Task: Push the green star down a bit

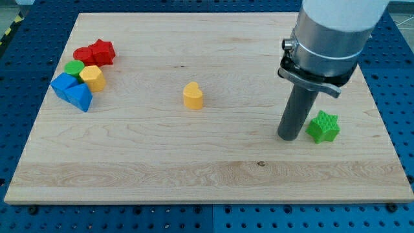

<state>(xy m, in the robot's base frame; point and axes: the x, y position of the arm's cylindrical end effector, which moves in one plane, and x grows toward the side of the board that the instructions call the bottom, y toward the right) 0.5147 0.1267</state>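
The green star (pixel 323 126) lies on the wooden board (pixel 207 175) at the view's right, a little below the middle. My tip (pixel 289 137) rests on the board just to the view's left of the star, a small gap away, about level with its lower half. The rod rises from there to the arm's grey body at the view's top right.
A yellow heart-like block (pixel 193 96) sits near the board's middle. At the view's left is a tight cluster: a red star (pixel 102 51), a red block (pixel 83 55), a green block (pixel 74 68), a yellow block (pixel 93 77) and two blue blocks (pixel 63 85) (pixel 81 97).
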